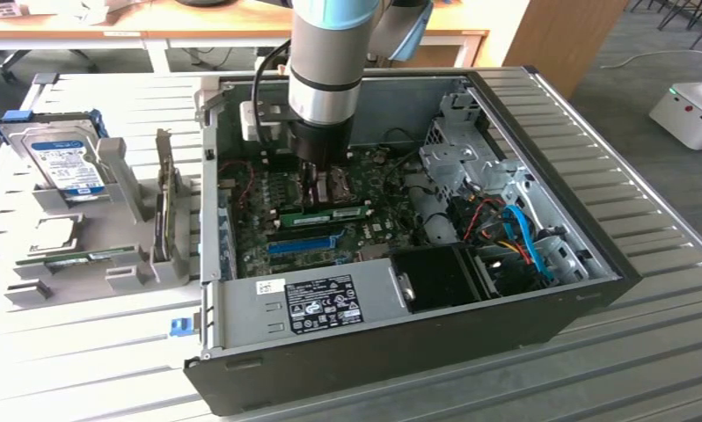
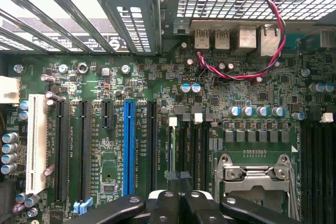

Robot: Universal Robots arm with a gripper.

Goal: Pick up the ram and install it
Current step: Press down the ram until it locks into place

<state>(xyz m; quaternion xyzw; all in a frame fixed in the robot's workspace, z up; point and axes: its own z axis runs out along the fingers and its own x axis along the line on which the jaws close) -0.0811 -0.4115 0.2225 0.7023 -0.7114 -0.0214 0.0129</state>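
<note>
- At the exterior view's left, I saw the hard drive [image 1: 67, 160] with its blue label standing in a grey holder [image 1: 114, 180] on the slatted table [image 1: 81, 352], with a green memory stick [image 1: 91, 258] lying low in the rack in front of it.
- Mid-frame, my arm [image 1: 325, 53] reached down into the open computer case [image 1: 421, 290], the gripper [image 1: 326, 176] low over the motherboard [image 1: 363, 224]; its fingers were pressed together.
- The ram [image 1: 324, 214] lay just below the gripper, seated across the board.
- On the wrist view, the black fingers [image 2: 173, 205] hovered over the memory slots [image 2: 191, 150], beside the blue expansion slot [image 2: 129, 148] and the processor socket [image 2: 257, 174].
- To the right, blue cables [image 1: 527, 233] ran through the drive bay.
</note>
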